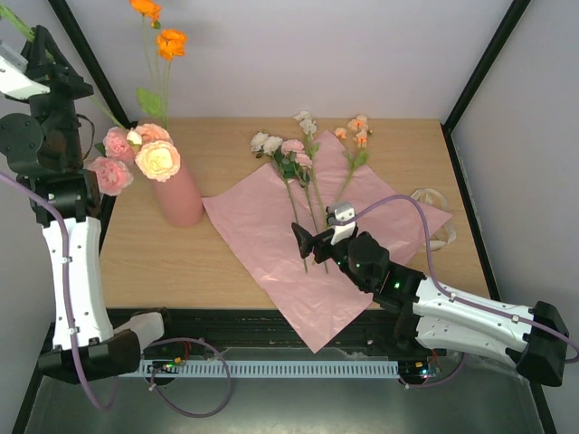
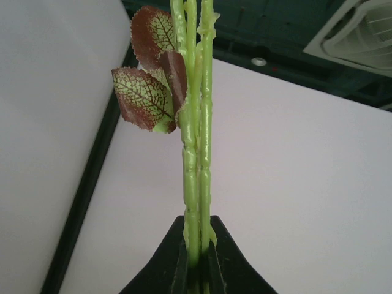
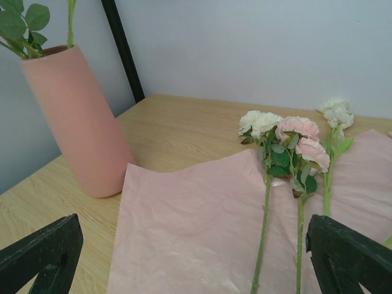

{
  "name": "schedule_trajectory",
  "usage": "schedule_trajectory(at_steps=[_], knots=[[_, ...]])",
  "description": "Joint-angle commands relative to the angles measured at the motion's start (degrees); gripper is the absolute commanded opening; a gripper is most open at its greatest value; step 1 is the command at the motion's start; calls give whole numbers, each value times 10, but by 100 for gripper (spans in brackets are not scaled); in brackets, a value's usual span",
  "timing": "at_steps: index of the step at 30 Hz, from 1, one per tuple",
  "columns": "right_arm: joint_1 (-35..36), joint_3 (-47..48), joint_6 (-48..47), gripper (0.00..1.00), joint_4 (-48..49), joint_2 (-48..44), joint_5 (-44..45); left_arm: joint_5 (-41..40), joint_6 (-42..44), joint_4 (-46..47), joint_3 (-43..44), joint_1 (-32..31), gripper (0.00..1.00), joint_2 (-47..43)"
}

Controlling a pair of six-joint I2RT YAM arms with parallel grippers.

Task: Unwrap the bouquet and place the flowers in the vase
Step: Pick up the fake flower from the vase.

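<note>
Right gripper (image 3: 196, 263), jaws apart, faces the lying flowers (image 3: 288, 147) (their length pointing at it); left gripper (image 2: 197, 269), clamped on stems (image 2: 196, 153), is raised left of the vase (image 1: 179, 201).

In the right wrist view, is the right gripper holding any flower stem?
No, the right gripper is wide open, and the flowers lie loose on the pink wrapping sheet before it.

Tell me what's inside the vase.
Two orange flowers stand on stems rising from the vase. Pink and cream roses cover its mouth from above, so whether they are in is unclear; its wall hides everything lower.
</note>
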Motion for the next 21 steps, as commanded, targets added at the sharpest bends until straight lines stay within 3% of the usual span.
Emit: schedule_trajectory(at_steps=[1, 21], knots=[[2, 18, 4, 99, -6, -3, -5, 27, 10, -12, 30, -25, 2, -22], [2, 17, 8, 99, -1, -1, -16, 132, -84, -18, 76, -82, 2, -37]])
